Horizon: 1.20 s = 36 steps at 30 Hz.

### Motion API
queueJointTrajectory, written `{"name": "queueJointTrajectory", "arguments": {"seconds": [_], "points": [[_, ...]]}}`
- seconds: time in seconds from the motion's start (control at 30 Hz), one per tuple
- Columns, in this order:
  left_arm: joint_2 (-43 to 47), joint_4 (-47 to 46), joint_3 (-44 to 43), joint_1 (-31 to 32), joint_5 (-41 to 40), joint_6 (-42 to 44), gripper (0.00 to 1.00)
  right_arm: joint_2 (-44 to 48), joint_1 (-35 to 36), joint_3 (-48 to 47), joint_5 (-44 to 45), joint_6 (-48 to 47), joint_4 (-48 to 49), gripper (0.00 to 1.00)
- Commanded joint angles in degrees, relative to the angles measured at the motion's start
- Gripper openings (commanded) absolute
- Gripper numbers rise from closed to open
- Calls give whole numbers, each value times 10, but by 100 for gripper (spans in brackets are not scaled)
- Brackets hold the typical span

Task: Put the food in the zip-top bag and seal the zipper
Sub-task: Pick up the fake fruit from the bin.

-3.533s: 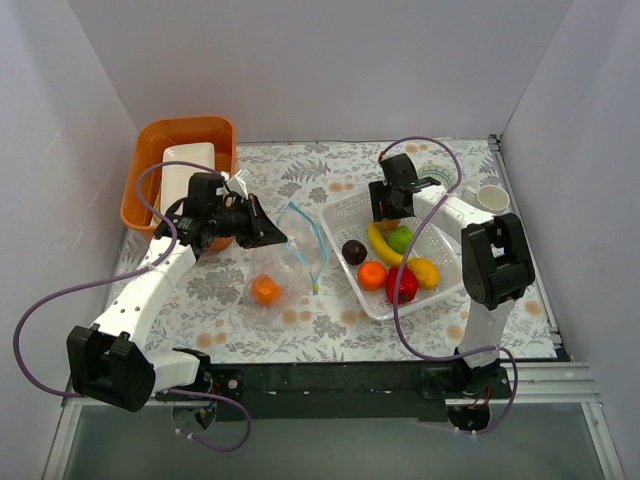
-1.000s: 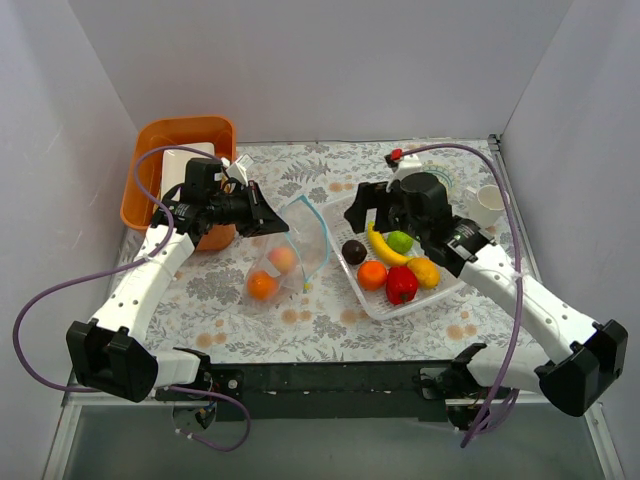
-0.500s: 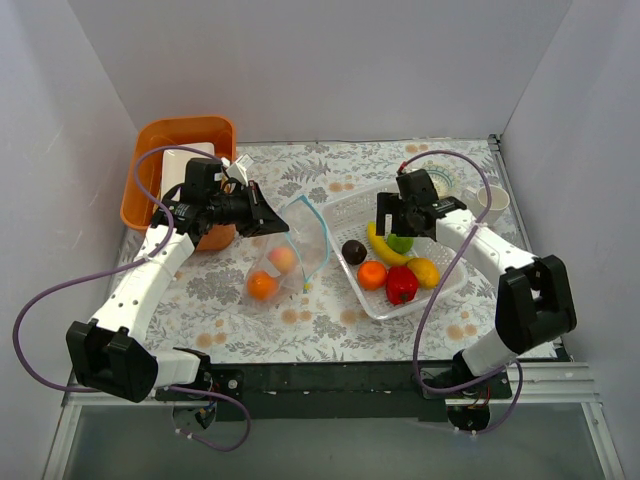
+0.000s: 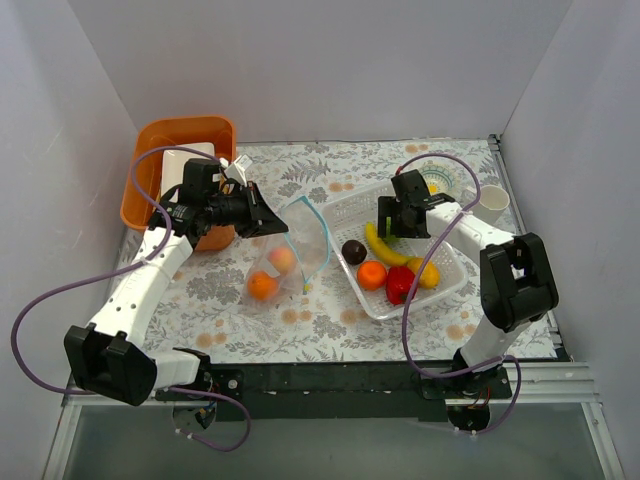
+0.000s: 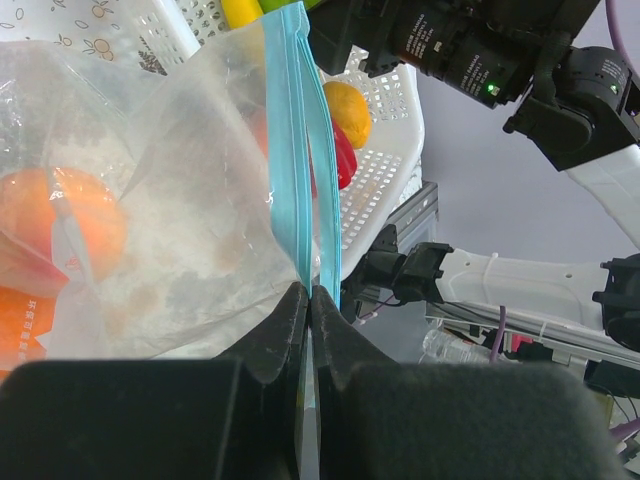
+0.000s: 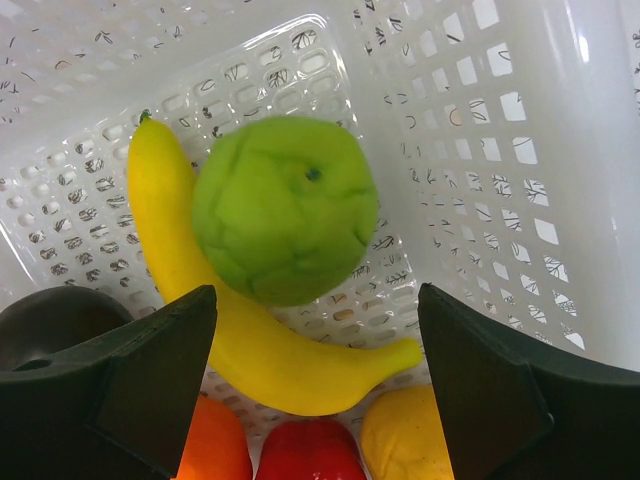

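The clear zip-top bag (image 4: 290, 262) lies left of the white basket, with two orange fruits (image 4: 263, 286) inside. My left gripper (image 4: 268, 222) is shut on the bag's light blue zipper strip (image 4: 318, 228) and holds the mouth open; the wrist view shows the jaws (image 5: 308, 296) pinching one strip (image 5: 292, 150). My right gripper (image 4: 400, 226) is open, low over the basket. In its wrist view the open gripper (image 6: 315, 295) straddles the green ball (image 6: 285, 210) and banana (image 6: 250, 345). Dark purple ball (image 4: 353, 251), orange (image 4: 371, 274), red piece (image 4: 399, 285) and lemon (image 4: 425, 272) lie in the basket.
The white perforated basket (image 4: 445, 262) stands right of centre. An orange bin (image 4: 180, 135) holding a white block is at the back left, right behind my left wrist. A white cup (image 4: 492, 200) stands at the back right. Grey walls enclose the table.
A second orange-coloured fruit has appeared in the bag. My right gripper came back from the bag side and now sits open over the green ball. My left gripper kept its hold.
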<state>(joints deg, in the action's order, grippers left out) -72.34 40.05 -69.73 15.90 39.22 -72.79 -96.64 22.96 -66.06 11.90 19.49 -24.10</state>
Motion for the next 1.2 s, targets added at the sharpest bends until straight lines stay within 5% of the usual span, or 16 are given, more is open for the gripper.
{"name": "queueJointTrajectory", "arguments": {"seconds": [0.0, 1.17], "points": [[22, -2, 1, 1, 7, 5, 0, -1, -5, -10, -11, -4, 19, 88], [17, 2, 5, 1, 4, 10, 0, -84, -16, -86, -25, -34, 146, 93]]}}
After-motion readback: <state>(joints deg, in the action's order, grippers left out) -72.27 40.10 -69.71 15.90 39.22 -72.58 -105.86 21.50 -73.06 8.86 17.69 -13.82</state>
